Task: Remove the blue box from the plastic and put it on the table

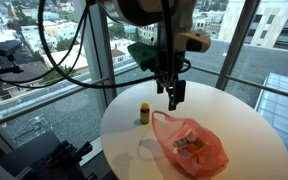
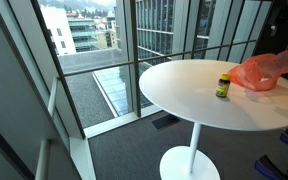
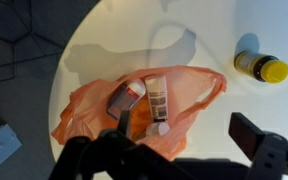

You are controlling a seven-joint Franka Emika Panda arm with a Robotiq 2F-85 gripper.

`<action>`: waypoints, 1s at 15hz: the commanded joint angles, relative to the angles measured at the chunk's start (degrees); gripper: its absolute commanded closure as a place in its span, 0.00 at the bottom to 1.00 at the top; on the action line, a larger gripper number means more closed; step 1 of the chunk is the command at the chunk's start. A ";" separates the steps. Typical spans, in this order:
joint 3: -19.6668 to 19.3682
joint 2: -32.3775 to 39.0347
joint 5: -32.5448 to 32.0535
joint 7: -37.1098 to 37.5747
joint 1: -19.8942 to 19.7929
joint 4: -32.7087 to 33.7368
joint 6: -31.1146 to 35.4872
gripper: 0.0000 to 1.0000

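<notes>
An orange plastic bag (image 3: 94, 110) lies on the round white table (image 3: 224, 30); it shows in both exterior views (image 1: 189, 147) (image 2: 264, 70). Through the bag's open mouth I see a greyish box with a red end (image 3: 125, 97) and a white tube (image 3: 157, 98). No clearly blue box shows. My gripper (image 3: 189, 138) is open and empty, hovering above the bag's edge. In an exterior view the gripper (image 1: 174, 97) hangs above the table just behind the bag.
A small bottle with a yellow cap (image 3: 261, 67) stands beside the bag (image 1: 144, 113) (image 2: 222, 86). The table edge drops off to a carpeted floor. Glass window walls with dark frames (image 2: 124, 60) stand close behind the table.
</notes>
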 commanded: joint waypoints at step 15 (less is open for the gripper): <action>-3.58 12.23 2.18 -3.11 -1.33 1.67 11.66 0.00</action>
